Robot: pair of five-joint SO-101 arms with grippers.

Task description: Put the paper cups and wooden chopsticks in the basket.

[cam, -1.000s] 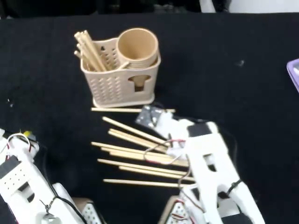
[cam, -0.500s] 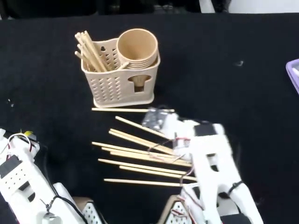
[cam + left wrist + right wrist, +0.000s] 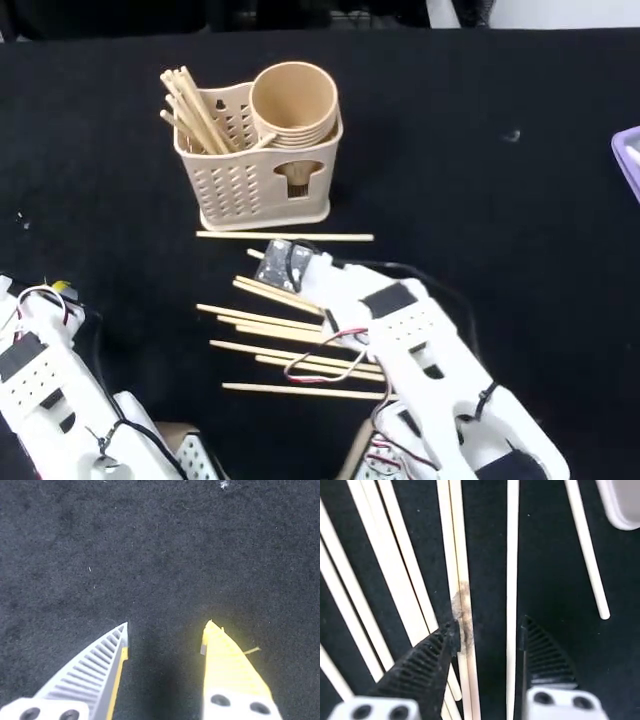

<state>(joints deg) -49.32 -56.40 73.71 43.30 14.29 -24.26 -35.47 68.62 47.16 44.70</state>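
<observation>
Wooden chopsticks [image 3: 512,555] straddled by spread right hand [image 3: 489,625], left hand [image 3: 167,624] spread, empty, above black cloth [image 3: 150,540]

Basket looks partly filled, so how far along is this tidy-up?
Done: the paper cups sit stacked in the basket, with stowed chopsticks in its other compartment. In hand: the right gripper is open over the loose chopsticks, gripping none. To do: all those lying on the table.
</observation>
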